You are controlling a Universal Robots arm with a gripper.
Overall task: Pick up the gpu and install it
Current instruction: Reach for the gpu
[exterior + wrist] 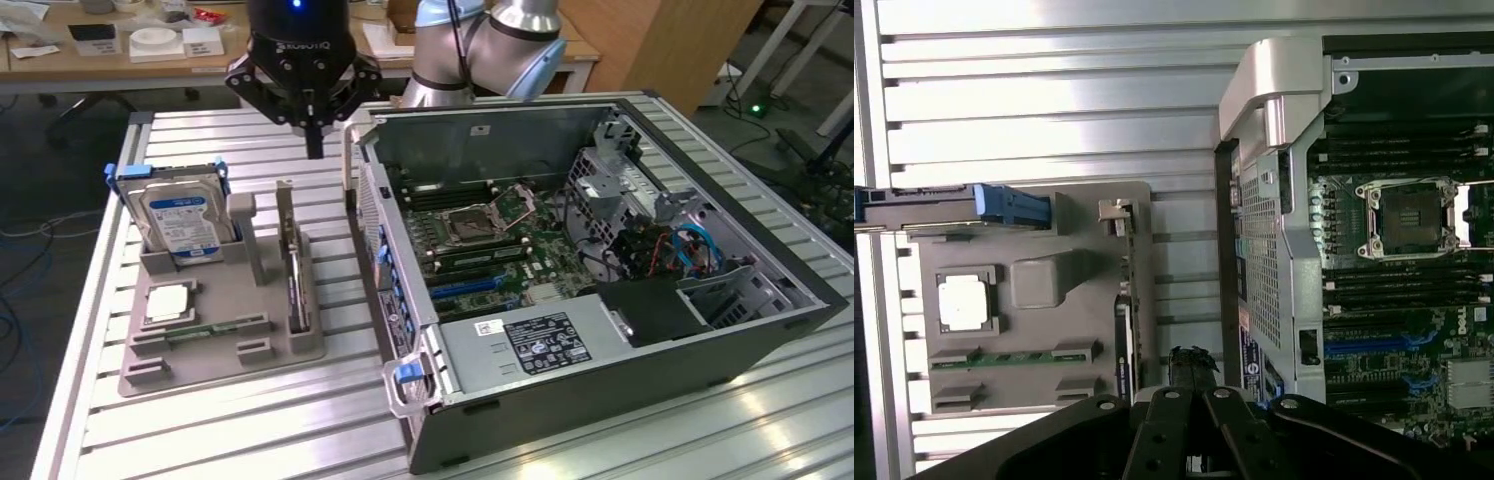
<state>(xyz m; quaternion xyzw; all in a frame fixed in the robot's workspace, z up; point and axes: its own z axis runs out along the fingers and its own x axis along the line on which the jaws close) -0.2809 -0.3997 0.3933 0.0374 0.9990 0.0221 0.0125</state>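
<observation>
The gpu (295, 272) stands on edge in a slot of the grey holder tray (214, 368), a thin dark card with a metal bracket at its far end. In the wrist view the gpu (1124, 325) appears as a slim strip on the tray (1084, 250). My gripper (315, 148) hangs shut and empty above the table, just beyond the card's far end, between the tray and the open computer case (627, 330). Its dark fingertips (1192, 362) are pressed together in the wrist view.
A hard drive (184, 222) with a blue-white label stands upright at the tray's end on the exterior view's left. A CPU chip (171, 301) and a green memory stick (214, 328) lie on the tray. The case's motherboard (487, 245) is exposed. Cluttered desks stand behind.
</observation>
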